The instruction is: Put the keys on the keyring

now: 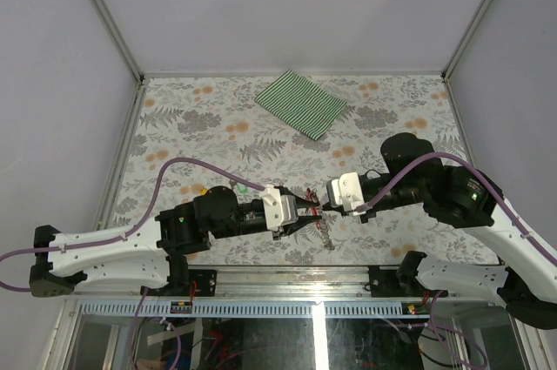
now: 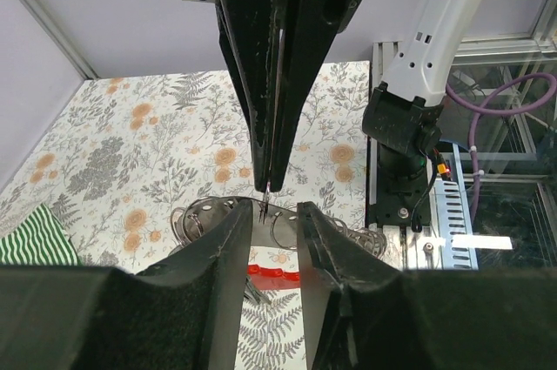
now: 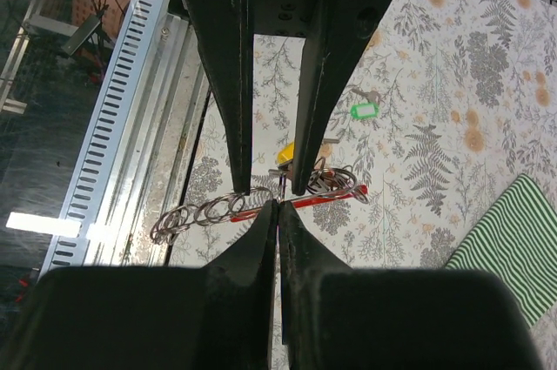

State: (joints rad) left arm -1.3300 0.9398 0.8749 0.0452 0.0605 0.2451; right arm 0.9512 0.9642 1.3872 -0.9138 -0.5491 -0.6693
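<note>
The keyring is held up in the air, well above the table, between my two grippers: a red strap [image 3: 335, 196] with silver rings [image 3: 335, 180] and a chain of rings [image 3: 196, 213]. It also shows in the top view [image 1: 325, 232]. My right gripper [image 3: 277, 206] is shut on a thin silver part of the keyring. My left gripper [image 2: 274, 213] faces it tip to tip, jaws a little apart, with a ring [image 2: 283, 224] and the red strap [image 2: 277, 272] showing in the gap. A yellow key [image 3: 287, 154] lies just behind the left fingers. A green key [image 3: 363, 111] lies farther back.
A green striped cloth [image 1: 302, 102] lies at the back of the floral table. The metal rail [image 3: 144, 117] along the table's front edge runs well below the chain. The yellow key [image 1: 203, 187] shows behind the left arm.
</note>
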